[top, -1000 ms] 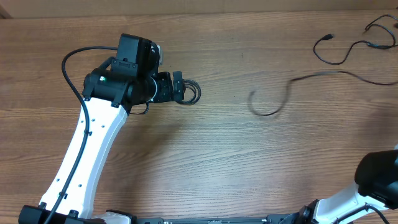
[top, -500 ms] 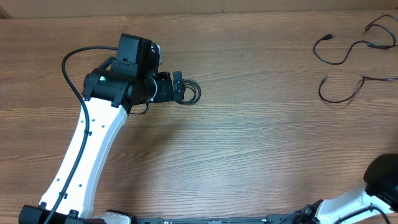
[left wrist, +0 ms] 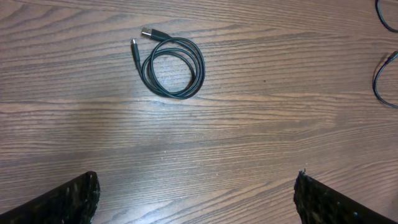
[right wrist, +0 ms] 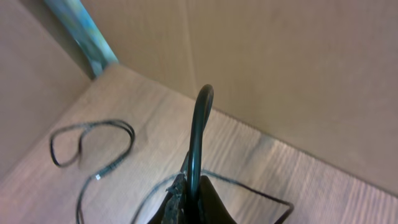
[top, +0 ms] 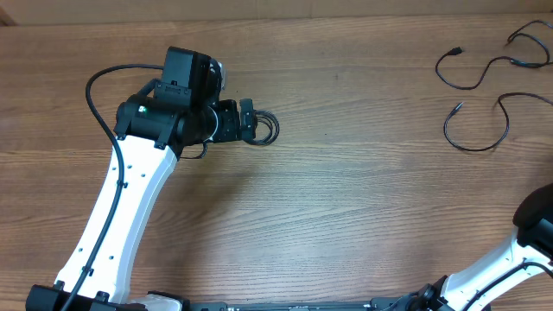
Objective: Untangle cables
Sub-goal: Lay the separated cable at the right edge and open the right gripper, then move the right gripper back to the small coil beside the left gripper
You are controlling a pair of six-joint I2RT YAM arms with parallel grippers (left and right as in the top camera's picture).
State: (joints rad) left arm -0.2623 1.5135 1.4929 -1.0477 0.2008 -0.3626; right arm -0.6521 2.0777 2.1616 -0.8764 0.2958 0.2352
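Pinching one cable [right wrist: 200,118], right hand [right wrist: 188,194], unseen overhead.

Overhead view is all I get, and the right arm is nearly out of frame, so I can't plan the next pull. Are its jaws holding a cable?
Observer: Yes. In the right wrist view the right jaws are shut on a thin black cable, which rises from them in an arch.
Operator: And the coil by the left arm, is it gripped?
Observer: No. The left wrist view shows the coiled cable lying flat on the table, apart from the open left jaws, with nothing between them.
Operator: Are its ends free?
Observer: Both plugs lie bare at the coil's upper left in that view.
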